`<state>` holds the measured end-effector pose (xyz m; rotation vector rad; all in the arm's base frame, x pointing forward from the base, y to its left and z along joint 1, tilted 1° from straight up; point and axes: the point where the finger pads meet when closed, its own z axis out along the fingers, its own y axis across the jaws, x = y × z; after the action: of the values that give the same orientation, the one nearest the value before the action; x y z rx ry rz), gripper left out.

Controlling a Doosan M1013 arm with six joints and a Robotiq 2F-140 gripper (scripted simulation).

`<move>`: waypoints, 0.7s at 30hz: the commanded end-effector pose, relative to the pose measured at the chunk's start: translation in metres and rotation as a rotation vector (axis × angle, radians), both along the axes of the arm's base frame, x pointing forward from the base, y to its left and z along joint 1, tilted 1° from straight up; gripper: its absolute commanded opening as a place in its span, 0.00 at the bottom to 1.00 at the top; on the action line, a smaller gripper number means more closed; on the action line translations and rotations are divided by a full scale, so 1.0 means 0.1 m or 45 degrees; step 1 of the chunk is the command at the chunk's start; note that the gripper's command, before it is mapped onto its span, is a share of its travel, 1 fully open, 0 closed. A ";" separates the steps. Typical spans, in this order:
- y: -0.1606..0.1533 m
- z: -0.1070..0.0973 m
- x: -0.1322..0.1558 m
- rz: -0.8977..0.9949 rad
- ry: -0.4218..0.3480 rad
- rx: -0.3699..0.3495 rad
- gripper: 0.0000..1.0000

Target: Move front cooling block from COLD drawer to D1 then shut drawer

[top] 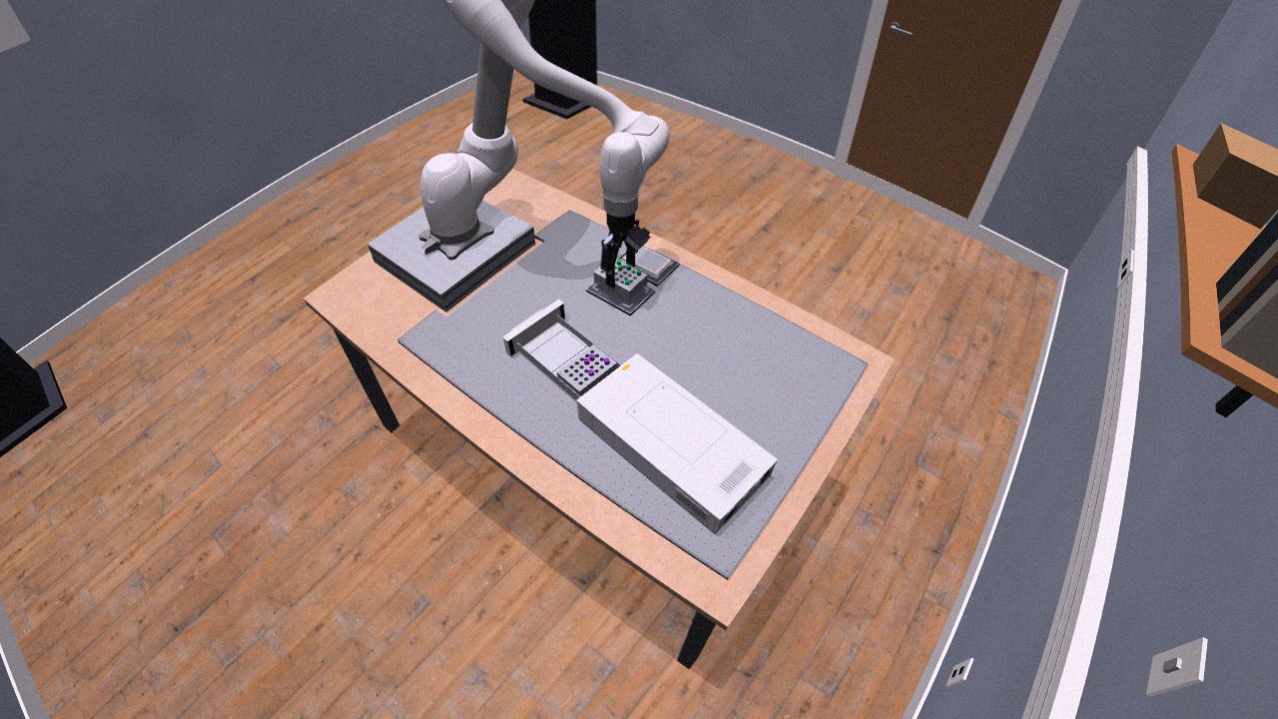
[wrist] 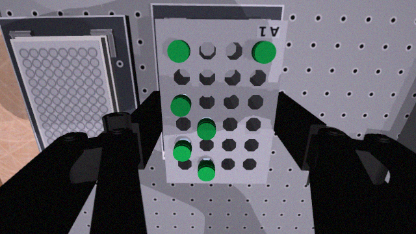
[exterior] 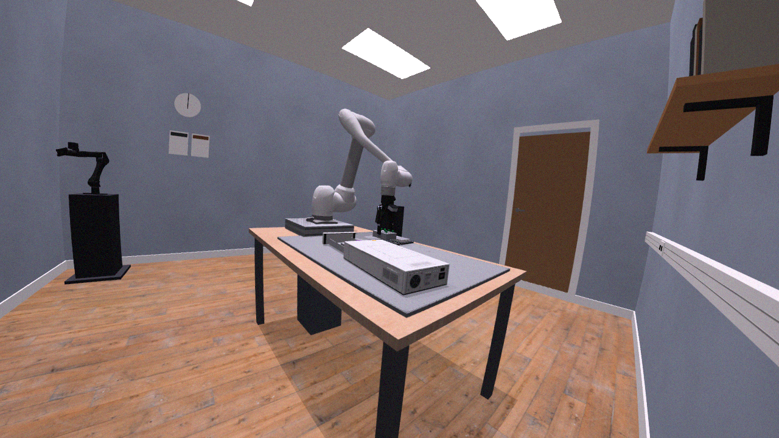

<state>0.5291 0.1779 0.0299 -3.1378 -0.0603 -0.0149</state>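
My gripper (top: 620, 271) (wrist: 218, 107) is shut on the front cooling block (top: 621, 284) (wrist: 221, 89), one finger on each long side. The block looks level over the deck slot D1 (top: 596, 292) (wrist: 218, 12); whether it touches the slot floor is not clear, and most locators are hidden. Six green-capped tubes (wrist: 179, 51) stand in its bores. The drawer (top: 553, 342) is open, its front bay empty. The rear block (top: 579, 367) sits in the drawer beside the cooler COLD (top: 679, 419) (exterior: 389, 255), with purple-capped tubes. The lamp (top: 625, 367) is lit orange.
Deck slot D2 (wrist: 121, 39) lies just beyond D1 and holds a white well plate (top: 655, 262) (wrist: 62, 81), close to one finger. The drawer's handle (top: 536, 325) (exterior: 338, 236) stands up at the drawer's outer end, towards the arm's base.
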 end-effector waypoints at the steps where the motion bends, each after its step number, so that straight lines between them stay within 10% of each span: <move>1: 0.00 0.00 0.01 0.000 -0.001 0.001 0.10; 21: 0.00 -0.02 0.01 0.000 -0.001 0.001 0.10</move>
<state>0.5291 0.1779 0.0271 -3.1378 -0.0603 -0.0149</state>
